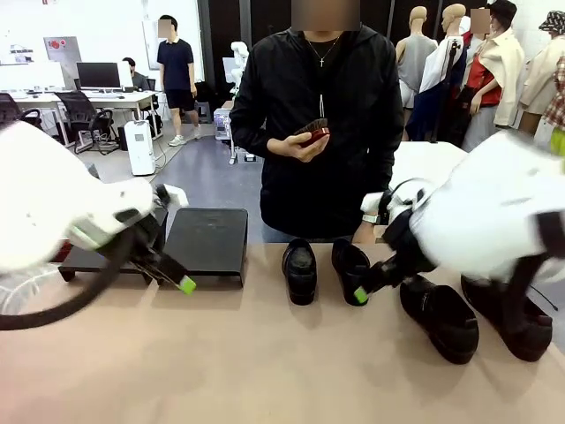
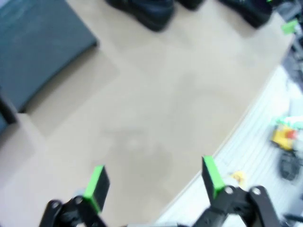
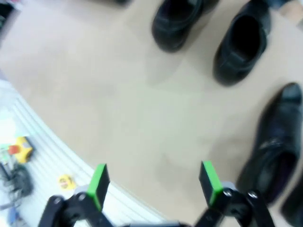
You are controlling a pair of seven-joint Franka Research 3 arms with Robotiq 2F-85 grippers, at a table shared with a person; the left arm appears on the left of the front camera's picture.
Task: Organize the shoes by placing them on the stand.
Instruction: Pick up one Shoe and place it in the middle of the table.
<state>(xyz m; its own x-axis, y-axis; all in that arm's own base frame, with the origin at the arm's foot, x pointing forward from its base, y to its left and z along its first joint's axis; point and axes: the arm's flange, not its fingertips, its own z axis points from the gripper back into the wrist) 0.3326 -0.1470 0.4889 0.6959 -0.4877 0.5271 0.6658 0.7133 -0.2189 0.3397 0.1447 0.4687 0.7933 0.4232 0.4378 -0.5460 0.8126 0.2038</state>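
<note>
From the front, the two loafers sit on the table just right of the stand and the longer shoes farther right, with a person holding a brush behind. In the left wrist view, the left gripper is spread and empty over bare table near the stand, whose top looks free. In the right wrist view, the right gripper, likewise spread and empty, hovers short of the loafers; it should straddle one across its opening, minding the close neighbour.

Left gripper jaws spread wide above tan table, dark stand upper left; black shoes along top edge
</note>
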